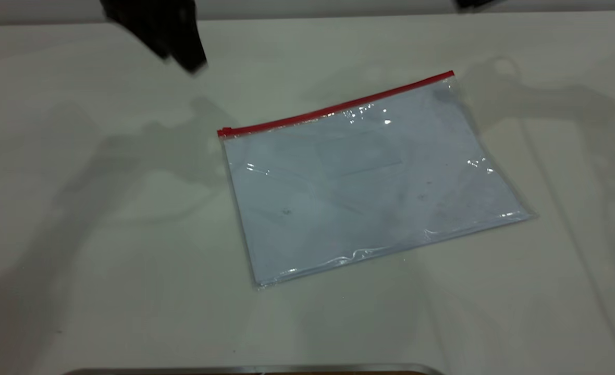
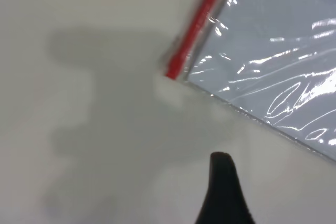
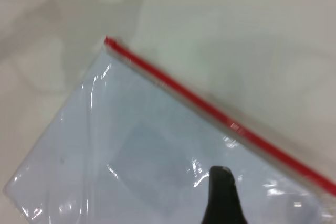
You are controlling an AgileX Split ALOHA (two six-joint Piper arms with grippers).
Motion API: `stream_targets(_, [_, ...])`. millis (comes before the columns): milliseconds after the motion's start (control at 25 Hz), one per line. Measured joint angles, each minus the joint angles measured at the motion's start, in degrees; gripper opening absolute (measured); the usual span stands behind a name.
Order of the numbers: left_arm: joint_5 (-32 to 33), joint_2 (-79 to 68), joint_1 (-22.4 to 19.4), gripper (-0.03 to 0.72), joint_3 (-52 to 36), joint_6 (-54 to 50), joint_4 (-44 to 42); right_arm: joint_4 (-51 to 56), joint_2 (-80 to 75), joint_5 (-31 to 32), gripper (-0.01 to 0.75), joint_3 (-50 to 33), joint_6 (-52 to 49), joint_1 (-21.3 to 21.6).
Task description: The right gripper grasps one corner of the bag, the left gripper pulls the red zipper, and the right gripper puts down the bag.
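The bag (image 1: 370,177), a clear flat pouch with white papers inside, lies flat on the table. The red zipper (image 1: 339,108) runs along its far edge, with the slider tab (image 1: 225,131) at the left end. The corner of the bag (image 1: 451,78) at the strip's right end lies free. My left gripper (image 1: 187,57) hangs above the table, up and left of the slider, touching nothing; its wrist view shows the slider (image 2: 173,69) ahead. My right gripper (image 1: 474,4) barely shows at the top edge; its wrist view looks down on the bag (image 3: 131,156) and the red zipper (image 3: 210,111).
The white table (image 1: 104,234) surrounds the bag on all sides. Arm shadows fall left and right of the bag. A dark rim (image 1: 255,370) shows at the near edge.
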State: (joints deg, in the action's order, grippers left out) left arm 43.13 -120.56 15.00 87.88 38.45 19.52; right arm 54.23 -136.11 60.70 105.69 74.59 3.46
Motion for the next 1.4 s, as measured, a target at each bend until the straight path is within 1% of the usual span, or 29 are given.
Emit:
stream_targets(160, [6.09,8.15,0.00,0.590,3.74,-12.11,-8.50,-4.26,12.02,0.31,0.575,0.00,-7.05,0.00])
stream_targets(280, [9.54,14.92,0.00,0.590,4.73,-20.07,-13.60,-7.19,22.17,0.96,0.575,0.00,-12.72,0.00])
stream_targets(440, [15.86,23.82,0.00,0.590,4.97,-24.15,-18.23,-10.87,35.71,3.56,0.575,0.00,-20.94,0.00])
stream_targets(600, [23.78,31.06,0.00,0.590,4.97,-25.12,-18.99,-14.00,47.01,8.59,0.575,0.00,-31.28,0.00])
stream_targets(680, [23.77,33.77,0.00,0.590,5.04,-25.63,-18.93,-14.66,51.83,10.07,0.575,0.00,-34.95,0.00])
stream_targets(880, [23.77,39.29,0.00,0.590,4.98,-29.50,-18.74,-14.71,60.91,10.07,0.575,-1.45,-40.78,0.00])
stream_targets(1000, [23.77,43.63,0.00,0.590,3.17,-32.46,-18.68,-14.70,66.99,10.07,0.575,-5.29,-42.92,0.00])
stream_targets(1120, [23.77,49.74,0.00,0.589,-1.23,-34.70,-18.57,-14.70,74.89,10.07,0.575,-12.30,-43.74,0.00])
stream_targets(1240, [23.77,57.08,0.00,0.589,-8.02,-37.23,-18.14,-14.77,83.07,10.07,0.575,-21.28,-44.98,0.00])
stream_targets(1400, [23.77,67.64,0.00,0.589,-19.44,-38.45,-16.99,-14.95,94.53,10.07,0.575,-34.04,-45.44,0.00])
